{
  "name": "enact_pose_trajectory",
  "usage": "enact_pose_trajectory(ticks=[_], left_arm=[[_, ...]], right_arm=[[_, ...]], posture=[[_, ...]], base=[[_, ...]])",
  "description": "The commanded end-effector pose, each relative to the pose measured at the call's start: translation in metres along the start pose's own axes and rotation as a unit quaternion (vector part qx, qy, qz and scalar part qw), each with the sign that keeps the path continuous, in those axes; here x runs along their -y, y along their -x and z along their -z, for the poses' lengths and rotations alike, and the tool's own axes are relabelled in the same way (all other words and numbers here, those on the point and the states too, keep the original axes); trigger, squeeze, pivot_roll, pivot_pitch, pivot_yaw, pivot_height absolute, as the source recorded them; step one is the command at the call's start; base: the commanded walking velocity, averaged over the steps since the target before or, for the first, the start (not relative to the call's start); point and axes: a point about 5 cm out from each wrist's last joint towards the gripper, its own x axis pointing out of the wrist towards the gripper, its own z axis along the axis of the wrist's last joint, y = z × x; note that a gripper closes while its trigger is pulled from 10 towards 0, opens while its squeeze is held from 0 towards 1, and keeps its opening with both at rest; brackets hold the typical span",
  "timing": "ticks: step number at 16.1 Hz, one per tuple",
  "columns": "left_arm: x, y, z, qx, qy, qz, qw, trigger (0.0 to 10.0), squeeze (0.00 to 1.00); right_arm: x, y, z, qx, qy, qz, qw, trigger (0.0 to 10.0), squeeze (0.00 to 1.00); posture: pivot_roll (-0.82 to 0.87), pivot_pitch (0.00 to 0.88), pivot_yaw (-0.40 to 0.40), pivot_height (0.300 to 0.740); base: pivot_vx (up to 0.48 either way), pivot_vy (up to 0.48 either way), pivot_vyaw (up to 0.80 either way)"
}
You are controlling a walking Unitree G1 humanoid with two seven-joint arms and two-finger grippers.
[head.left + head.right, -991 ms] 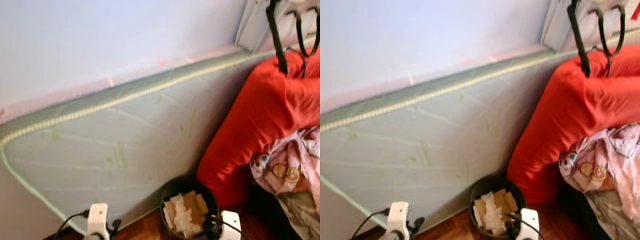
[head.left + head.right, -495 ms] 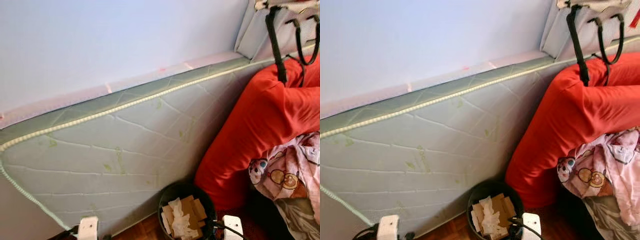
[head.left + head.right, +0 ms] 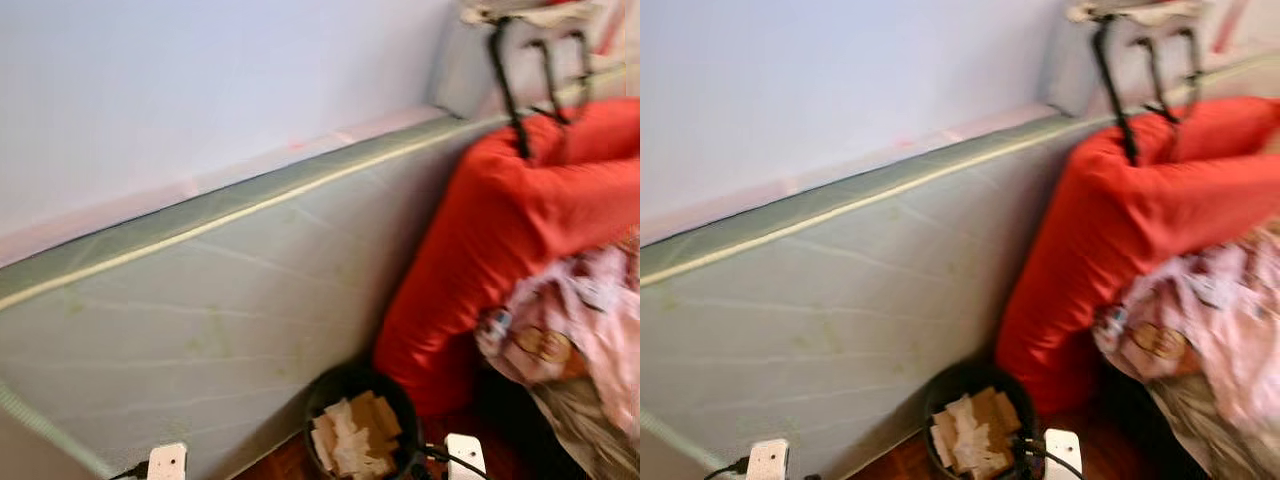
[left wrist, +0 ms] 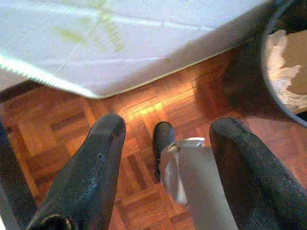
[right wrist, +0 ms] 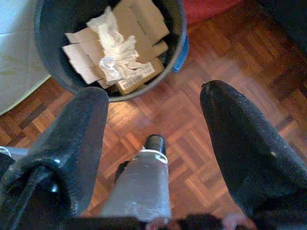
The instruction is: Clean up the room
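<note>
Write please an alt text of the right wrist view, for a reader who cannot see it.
The right pincer, its two black fingers spread open and holding nothing, hangs over a wooden parquet floor. Just beyond it stands a dark round bin filled with cardboard pieces and crumpled white paper.

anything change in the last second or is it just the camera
Mostly the camera: the whole view slid, and it's blurred, so the head is turning. Nothing was picked up or dropped. Both grippers, left and right, hang open over the wood floor with nothing in them. The bin of cardboard, the mattress against the wall and the red cushion stayed put.
</note>
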Motion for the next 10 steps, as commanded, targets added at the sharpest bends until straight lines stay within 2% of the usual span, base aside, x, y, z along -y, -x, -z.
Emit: enact_pose_trajectory(ticks=[1, 7, 8, 10], left_arm=[[0.0013, 0.0003, 0.0028, -0.007, 0.002, 0.0, 1.0, 10.0, 0.0], [0.0016, 0.0005, 0.0033, -0.007, -0.014, 0.001, 1.0, 10.0, 0.0], [0.0017, 0.0004, 0.0027, -0.005, -0.015, 0.001, 1.0, 10.0, 0.0], [0.0027, -0.0001, 0.0006, 0.001, -0.006, 0.001, 1.0, 10.0, 0.0]], right_arm=[[0.0012, 0.0002, 0.0013, -0.006, 0.003, 0.003, 1.0, 10.0, 0.0], [0.0019, 0.0004, 0.0021, -0.01, 0.008, 0.002, 1.0, 10.0, 0.0], [0.0018, 0.0003, 0.0021, -0.01, 0.009, 0.001, 1.0, 10.0, 0.0], [0.0017, 0.0003, 0.0019, -0.01, 0.009, 0.001, 1.0, 10.0, 0.0]], posture=[[0.04, 0.0, -0.042, 0.74], [0.04, 0.0, -0.046, 0.74], [0.04, 0.0, -0.046, 0.74], [0.04, 0.0, -0.045, 0.74]], base=[[0.0, 0.0, -0.71], [0.0, 0.0, -0.7], [0.0, -0.289, -0.71], [0.0, 0.0, -0.7]])
